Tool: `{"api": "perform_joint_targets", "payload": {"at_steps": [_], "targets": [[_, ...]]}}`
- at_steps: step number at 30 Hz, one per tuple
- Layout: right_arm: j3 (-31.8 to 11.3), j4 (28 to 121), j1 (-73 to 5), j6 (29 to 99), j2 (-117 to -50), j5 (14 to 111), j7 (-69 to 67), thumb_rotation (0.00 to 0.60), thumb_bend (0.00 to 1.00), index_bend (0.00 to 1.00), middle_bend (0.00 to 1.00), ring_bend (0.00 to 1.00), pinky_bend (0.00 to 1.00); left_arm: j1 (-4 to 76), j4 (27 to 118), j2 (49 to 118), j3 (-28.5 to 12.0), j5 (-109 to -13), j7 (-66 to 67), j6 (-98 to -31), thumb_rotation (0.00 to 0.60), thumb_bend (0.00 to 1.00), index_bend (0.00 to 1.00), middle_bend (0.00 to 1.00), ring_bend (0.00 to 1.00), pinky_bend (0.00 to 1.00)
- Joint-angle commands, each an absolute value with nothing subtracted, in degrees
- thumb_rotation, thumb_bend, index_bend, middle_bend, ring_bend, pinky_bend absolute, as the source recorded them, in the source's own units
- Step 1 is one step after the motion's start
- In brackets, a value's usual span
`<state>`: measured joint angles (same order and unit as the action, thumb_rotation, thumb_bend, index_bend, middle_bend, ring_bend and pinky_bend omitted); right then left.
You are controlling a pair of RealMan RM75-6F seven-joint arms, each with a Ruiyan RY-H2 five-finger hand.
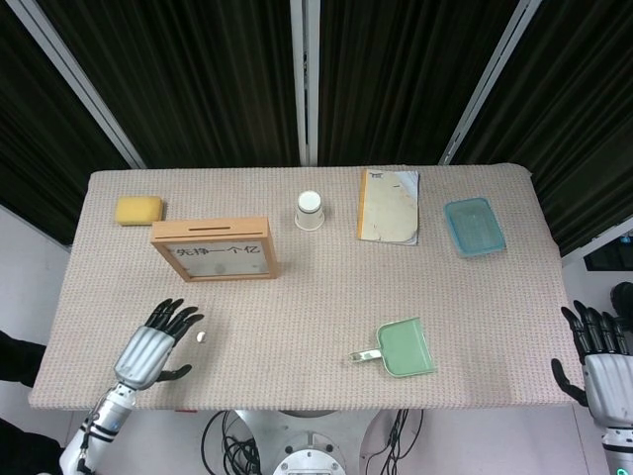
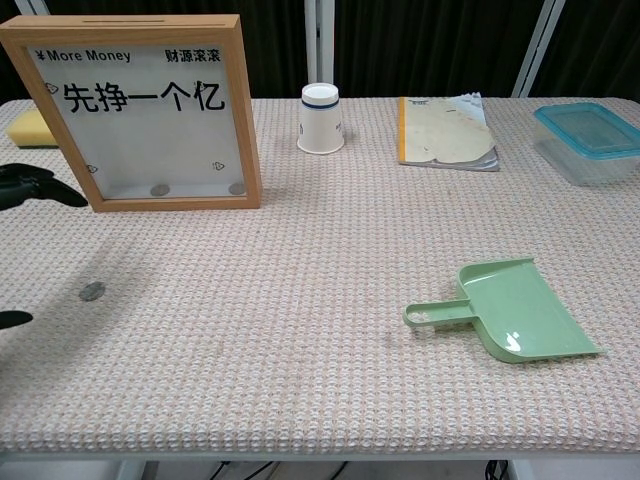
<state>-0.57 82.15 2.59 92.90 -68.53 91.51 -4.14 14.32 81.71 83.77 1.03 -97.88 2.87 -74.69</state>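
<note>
My left hand [image 1: 151, 351] hovers over the table's front left, fingers spread and empty; its dark fingertips [image 2: 35, 187] show at the left edge of the chest view. A small silver coin [image 1: 202, 337] [image 2: 92, 291] lies just right of the fingers. Behind it stands a wooden framed money box [image 1: 216, 249] [image 2: 148, 110] with a slot on top and coins inside. My right hand [image 1: 599, 361] stays off the table's front right corner, fingers apart and empty.
A green dustpan [image 1: 399, 348] [image 2: 512, 311] lies front right. Along the back sit a yellow sponge [image 1: 137, 210], an upturned paper cup [image 1: 310, 210] [image 2: 321, 118], a notebook [image 1: 390, 205] [image 2: 443, 132] and a blue lidded container [image 1: 474, 227] [image 2: 590, 140].
</note>
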Motion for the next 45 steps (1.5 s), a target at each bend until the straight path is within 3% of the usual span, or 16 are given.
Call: {"api": "perform_joint_targets", "payload": {"at_steps": [1, 14, 28, 45], "targets": [[-0.60, 81.90, 2.64, 92.88, -68.47, 91.42, -4.48, 0.600, 0.33, 0.00, 0.00, 0.00, 0.00, 15.56, 78.62, 86.38, 0.56, -96.45, 1.93, -73.17, 0.600, 0.15, 0.19, 0.15, 0.02, 0.08], [-0.73, 80.94, 2.36, 91.94, -68.64, 90.87, -5.60, 0.600, 0.33, 0.00, 0.00, 0.00, 0.00, 16.36, 69.37, 92.64, 0.50, -92.14, 0.16, -71.26, 0.600, 0.19, 0.39, 0.17, 0.02, 0.09], [-0.75, 80.31, 2.62, 91.80, -68.77, 90.38, -6.15, 0.600, 0.33, 0.00, 0.00, 0.00, 0.00, 16.85, 64.72, 95.18, 1.38, -91.61, -2.30, -71.96, 0.600, 0.28, 0.42, 0.17, 0.02, 0.09], [-0.92, 79.93, 2.58, 91.27, -68.82, 89.80, -6.58, 0.600, 0.33, 0.00, 0.00, 0.00, 0.00, 17.42, 63.79, 95.92, 2.13, -90.68, -3.31, -71.31, 0.600, 0.28, 0.42, 0.17, 0.02, 0.09]]}}
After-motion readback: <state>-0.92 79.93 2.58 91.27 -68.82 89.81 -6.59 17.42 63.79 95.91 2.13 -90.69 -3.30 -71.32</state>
